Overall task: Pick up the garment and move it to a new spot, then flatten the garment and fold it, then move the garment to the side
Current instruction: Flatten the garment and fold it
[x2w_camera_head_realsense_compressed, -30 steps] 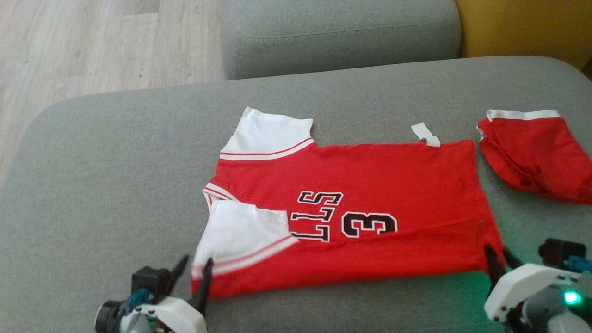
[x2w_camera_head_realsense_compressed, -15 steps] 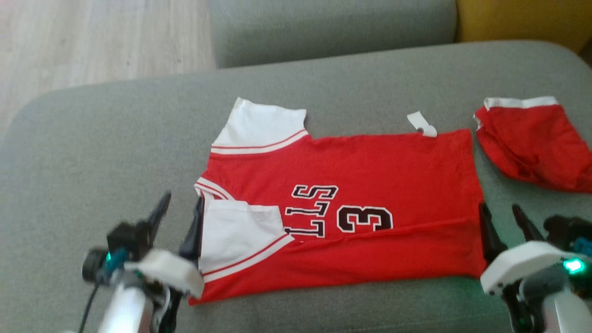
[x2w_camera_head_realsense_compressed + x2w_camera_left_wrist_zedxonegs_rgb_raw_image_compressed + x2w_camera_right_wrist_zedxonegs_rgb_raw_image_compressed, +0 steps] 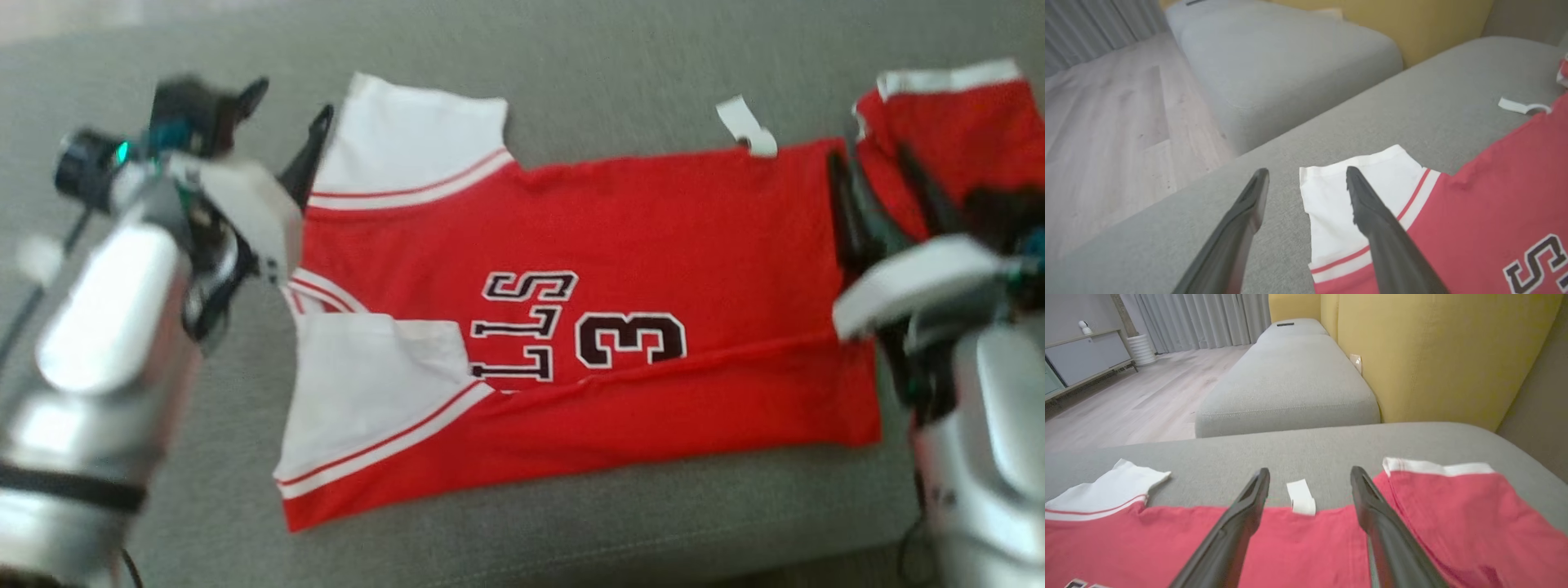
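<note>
Soft daylight everywhere, no dark shadows. My head picture is blurry, my left gripper (image 3: 292, 96) smeared; wrist pictures sharp.

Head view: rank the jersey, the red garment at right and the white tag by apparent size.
1. jersey, clearly largest.
2. red garment at right, cut off by the frame edge, so its full extent is unsure.
3. white tag, smallest.

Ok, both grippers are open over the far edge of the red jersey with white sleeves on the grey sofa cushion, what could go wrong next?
1. The right gripper hangs at the hem corner of the red jersey, close beside the red white-banded shorts; it might pinch both.
2. The left gripper straddles the edge of the white sleeve; a grab there may lift the sleeve alone and wrinkle the flat lay.
</note>
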Robot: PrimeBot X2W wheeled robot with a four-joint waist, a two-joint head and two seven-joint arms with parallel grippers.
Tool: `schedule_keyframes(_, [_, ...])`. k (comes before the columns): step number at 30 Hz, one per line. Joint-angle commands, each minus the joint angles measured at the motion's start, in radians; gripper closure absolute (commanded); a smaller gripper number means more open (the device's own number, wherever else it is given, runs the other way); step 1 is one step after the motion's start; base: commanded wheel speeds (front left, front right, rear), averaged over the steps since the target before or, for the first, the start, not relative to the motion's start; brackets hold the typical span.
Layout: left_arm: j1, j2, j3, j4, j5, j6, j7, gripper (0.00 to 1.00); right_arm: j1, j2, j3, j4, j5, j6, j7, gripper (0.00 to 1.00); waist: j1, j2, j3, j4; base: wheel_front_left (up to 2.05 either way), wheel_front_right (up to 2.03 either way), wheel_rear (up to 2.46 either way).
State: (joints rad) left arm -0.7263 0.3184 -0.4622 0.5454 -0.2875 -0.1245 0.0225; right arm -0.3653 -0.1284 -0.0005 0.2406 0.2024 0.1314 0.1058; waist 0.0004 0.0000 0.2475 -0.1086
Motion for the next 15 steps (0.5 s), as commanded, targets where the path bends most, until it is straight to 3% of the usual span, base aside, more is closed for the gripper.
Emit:
schedule_keyframes(1, [-0.084, 0.066, -0.020, -0.008, -0.041, -0.006, 0.037, 0.00, -0.057, -0.019, 0.028, -0.028, 0.003, -0.001, -0.005, 0.00, -0.0004, 0.0000, 0.078, -0.052, 0.00, 0.00, 0.00])
schedule_keyframes(8, [-0.311, 0.209, -0.260, 0.077, -0.221, -0.006, 0.189, 0.00, -0.164, -0.036, 0.073, -0.010, 0.019, -0.001, -0.017, 0.00, -0.0004, 0.0000, 0.175, -0.100, 0.00, 0.00, 0.00])
schedule_keyframes(15, [-0.448, 0.251, -0.387, 0.161, -0.341, -0.006, 0.235, 0.00, -0.211, -0.025, 0.099, 0.005, 0.030, -0.001, -0.034, 0.00, -0.0004, 0.0000, 0.231, -0.130, 0.00, 0.00, 0.00])
